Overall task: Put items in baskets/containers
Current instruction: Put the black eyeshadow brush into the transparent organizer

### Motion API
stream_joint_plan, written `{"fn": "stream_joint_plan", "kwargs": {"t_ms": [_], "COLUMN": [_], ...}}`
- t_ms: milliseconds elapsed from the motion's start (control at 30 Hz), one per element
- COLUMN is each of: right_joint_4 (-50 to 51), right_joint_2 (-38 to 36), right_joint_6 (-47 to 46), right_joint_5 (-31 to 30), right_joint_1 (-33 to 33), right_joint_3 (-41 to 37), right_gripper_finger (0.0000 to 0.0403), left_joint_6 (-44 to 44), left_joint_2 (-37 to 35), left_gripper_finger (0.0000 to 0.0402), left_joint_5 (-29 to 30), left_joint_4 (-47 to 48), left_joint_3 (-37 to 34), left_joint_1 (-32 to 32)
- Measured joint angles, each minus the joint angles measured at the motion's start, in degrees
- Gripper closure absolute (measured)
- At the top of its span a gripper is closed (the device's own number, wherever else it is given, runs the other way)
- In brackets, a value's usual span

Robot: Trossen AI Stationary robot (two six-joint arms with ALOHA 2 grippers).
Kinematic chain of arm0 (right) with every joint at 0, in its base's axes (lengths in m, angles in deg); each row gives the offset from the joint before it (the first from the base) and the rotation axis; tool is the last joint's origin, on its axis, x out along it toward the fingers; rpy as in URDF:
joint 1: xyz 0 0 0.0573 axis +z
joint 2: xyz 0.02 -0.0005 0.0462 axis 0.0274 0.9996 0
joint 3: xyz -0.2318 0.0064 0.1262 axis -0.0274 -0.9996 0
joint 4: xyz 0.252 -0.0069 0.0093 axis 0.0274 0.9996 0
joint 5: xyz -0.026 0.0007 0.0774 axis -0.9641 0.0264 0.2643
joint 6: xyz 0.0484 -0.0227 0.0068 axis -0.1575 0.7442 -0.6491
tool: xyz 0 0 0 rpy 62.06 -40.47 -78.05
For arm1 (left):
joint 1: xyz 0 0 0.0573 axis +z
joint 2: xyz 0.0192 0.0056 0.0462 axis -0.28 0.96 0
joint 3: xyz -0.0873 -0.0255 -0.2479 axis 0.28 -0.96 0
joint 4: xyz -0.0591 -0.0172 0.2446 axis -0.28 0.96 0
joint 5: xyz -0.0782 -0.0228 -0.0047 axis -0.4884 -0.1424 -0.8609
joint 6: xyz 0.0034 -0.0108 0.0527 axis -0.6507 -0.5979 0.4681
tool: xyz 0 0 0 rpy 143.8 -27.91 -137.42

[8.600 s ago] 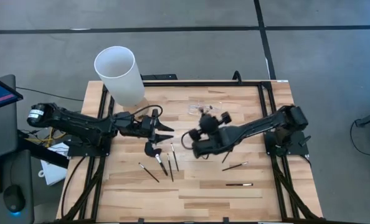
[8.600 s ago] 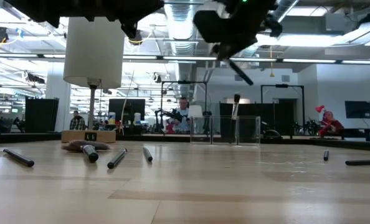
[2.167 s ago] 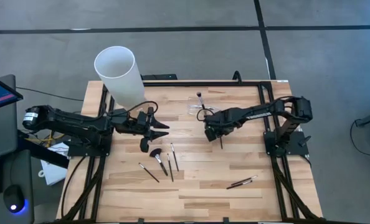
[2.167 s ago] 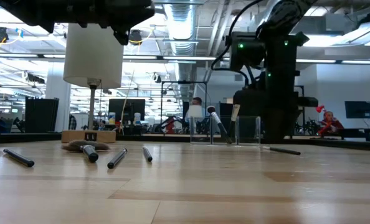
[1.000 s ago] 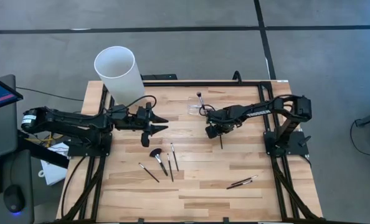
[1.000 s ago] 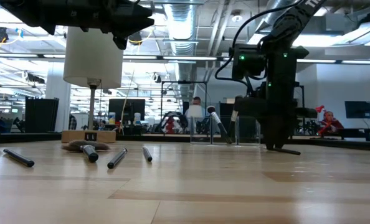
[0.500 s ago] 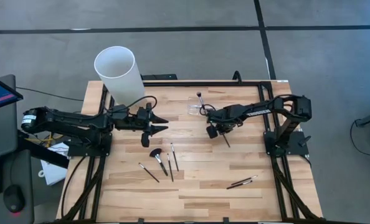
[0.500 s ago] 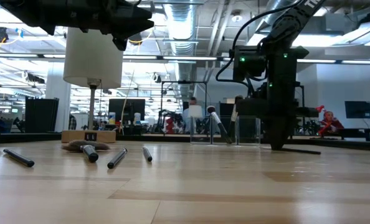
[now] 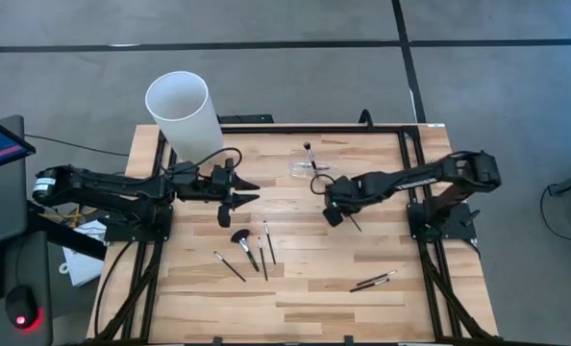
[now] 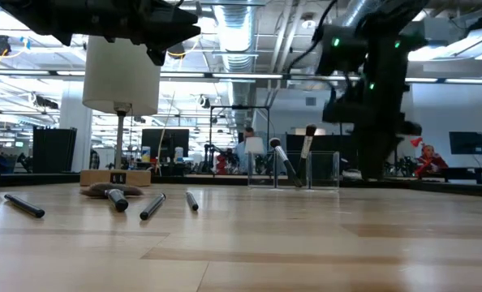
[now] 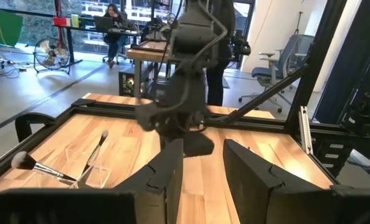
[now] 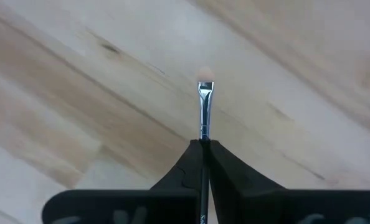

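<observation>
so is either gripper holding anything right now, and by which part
The right gripper is shut on a thin makeup brush, gripping its handle just behind the silver ferrule, pale tip sticking out. The left gripper is open and holds nothing.

Grey concrete floor (image 9: 497, 96); office chair (image 11: 273, 70); ceiling strip lights (image 10: 225, 77); workstations behind.

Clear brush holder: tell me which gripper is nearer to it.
Right. The right gripper, shut on a thin brush, sits just in front of the clear brush holder. The left gripper hovers farther off, over the table's left half.
</observation>
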Motion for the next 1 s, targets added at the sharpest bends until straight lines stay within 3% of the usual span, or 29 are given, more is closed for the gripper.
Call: {"fn": "stream_joint_plan", "kwargs": {"t_ms": [200, 300, 433, 533, 700, 800, 1000], "right_joint_4": [-2.07, -7.81, -18.24, -29.98, -52.94, -68.95, -90.92], "right_joint_2": [-8.03, -13.29, -21.52, -26.98, -31.45, -31.35, -25.50], "right_joint_6": [-2.61, -3.33, -4.02, 1.88, 20.11, 31.07, 41.58], "right_joint_5": [-14.60, -24.29, -32.48, -41.06, -53.51, -53.82, -42.64], "right_joint_1": [6.58, 10.53, 12.94, 13.14, 10.95, 8.11, -0.40], "right_joint_3": [-1.37, -5.78, -13.89, -19.81, -27.38, -31.06, -34.91], "right_gripper_finger": [0.0400, 0.0400, 0.0401, 0.0402, 0.0402, 0.0402, 0.0402], "left_joint_6": [0.00, 0.03, 1.36, 1.53, 1.53, 1.53, 3.37], "left_joint_2": [-0.52, -0.51, -0.51, -0.51, -0.51, -0.51, -0.51], "left_gripper_finger": [0.0289, 0.0289, 0.0289, 0.0289, 0.0289, 0.0289, 0.0289], "left_joint_5": [0.32, 0.39, 0.40, 0.37, 0.45, 0.44, 0.45], "left_joint_4": [0.17, 0.29, 0.16, 0.02, -0.12, -0.15, -0.52], "left_joint_3": [0.00, 0.00, 0.00, 0.00, 0.00, 0.00, 0.00], "left_joint_1": [0.00, 0.00, 0.34, 1.17, 2.81, 3.53, 5.14]}}
